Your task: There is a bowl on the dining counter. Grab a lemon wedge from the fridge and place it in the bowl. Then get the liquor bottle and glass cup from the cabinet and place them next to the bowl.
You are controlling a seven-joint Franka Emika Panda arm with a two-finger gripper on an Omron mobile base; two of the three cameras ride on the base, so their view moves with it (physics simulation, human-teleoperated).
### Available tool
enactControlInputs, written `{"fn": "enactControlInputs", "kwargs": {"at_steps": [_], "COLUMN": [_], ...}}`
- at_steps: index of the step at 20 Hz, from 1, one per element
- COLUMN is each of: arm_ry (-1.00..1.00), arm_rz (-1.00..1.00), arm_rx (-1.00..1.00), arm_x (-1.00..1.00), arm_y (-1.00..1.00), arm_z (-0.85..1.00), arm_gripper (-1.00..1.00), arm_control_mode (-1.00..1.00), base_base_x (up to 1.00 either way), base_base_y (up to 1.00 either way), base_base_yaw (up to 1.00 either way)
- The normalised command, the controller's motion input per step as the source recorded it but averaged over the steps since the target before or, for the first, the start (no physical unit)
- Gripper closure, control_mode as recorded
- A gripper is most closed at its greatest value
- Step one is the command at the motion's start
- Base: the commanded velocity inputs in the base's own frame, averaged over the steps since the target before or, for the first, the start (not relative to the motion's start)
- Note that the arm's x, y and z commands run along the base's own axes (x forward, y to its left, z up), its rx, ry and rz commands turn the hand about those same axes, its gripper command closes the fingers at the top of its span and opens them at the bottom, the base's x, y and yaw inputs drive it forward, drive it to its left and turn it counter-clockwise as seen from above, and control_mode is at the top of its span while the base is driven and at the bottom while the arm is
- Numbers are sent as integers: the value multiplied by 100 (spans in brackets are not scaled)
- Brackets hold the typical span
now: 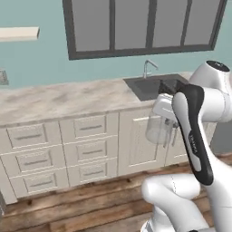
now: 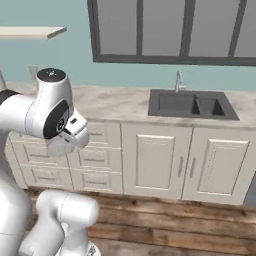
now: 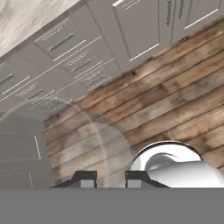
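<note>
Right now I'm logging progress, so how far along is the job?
Nothing shows the bowl, lemon or bottle here, so the earlier steps cannot be judged. In hand: the hand is shut on the glass cup, carried in the air in front of the sink counter. Left: bring the cup to the dining counter and set it beside the bowl.

Clearance around my gripper (image 1: 164, 121), which carries the glass cup (image 1: 158, 130) in mid-air:
- Below: open air down to the wooden floor (image 3: 166, 87); passage free.
- Ahead: cream drawers (image 1: 90, 149) and cabinet doors (image 2: 155, 162) form a solid front; no way through.
- Above that front: marble tabletop (image 1: 68, 99), bare surface, passable over it.
- Ahead, set into the tabletop: sink (image 2: 192, 105) with upright faucet (image 2: 178, 80), an obstacle.
- Behind the tabletop: wall and window (image 2: 175, 30).
</note>
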Motion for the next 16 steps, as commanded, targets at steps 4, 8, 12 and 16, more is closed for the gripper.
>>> {"fn": "enactControlInputs", "kwargs": {"at_steps": [4, 8, 12, 16], "arm_ry": [0, 0, 0, 0], "arm_rz": [0, 0, 0, 0], "arm_rx": [0, 0, 0, 0], "arm_x": [0, 0, 0, 0], "arm_y": [0, 0, 0, 0], "arm_z": [0, 0, 0, 0], "arm_gripper": [100, 100, 100, 100], "arm_control_mode": [100, 100, 100, 100], "base_base_x": [62, 83, 96, 96], "base_base_y": [-8, 23, 55, 25], "base_base_yaw": [-63, -54, -44, -53]}}
